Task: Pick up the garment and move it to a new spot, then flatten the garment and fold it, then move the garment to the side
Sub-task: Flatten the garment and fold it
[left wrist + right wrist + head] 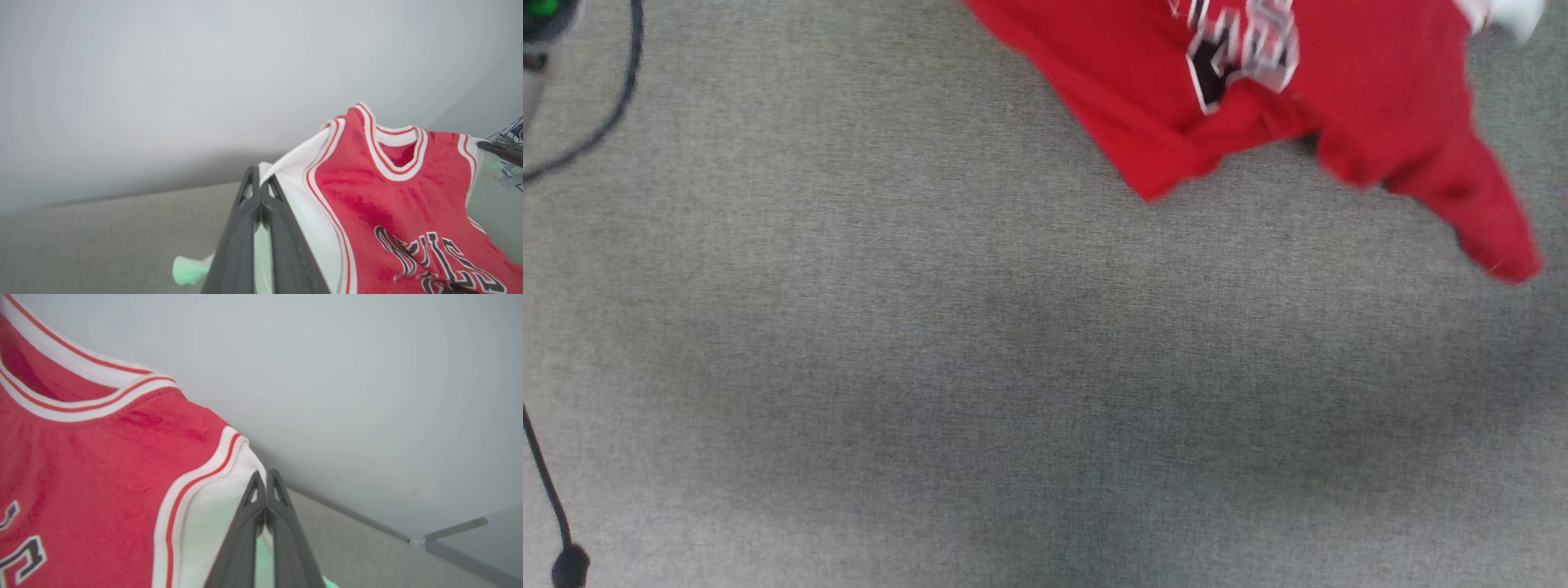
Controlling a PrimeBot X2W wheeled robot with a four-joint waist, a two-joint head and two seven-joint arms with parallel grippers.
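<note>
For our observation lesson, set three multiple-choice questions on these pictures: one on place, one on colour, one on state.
1. Where in the head view is the garment?
A. top right
B. bottom left
C. centre

2. What colour is the trim round its neck?
A. blue
B. white with red stripes
C. yellow

3. How are the left gripper and right gripper?
A. both wide open
B. both shut on the garment
C. one open, one shut

Answers:
1 A: the red cloth shows at the head view's upper right.
2 B: both wrist views show white bands with red lines.
3 B: each pair of fingers is pressed together on the garment's white edge.
</note>
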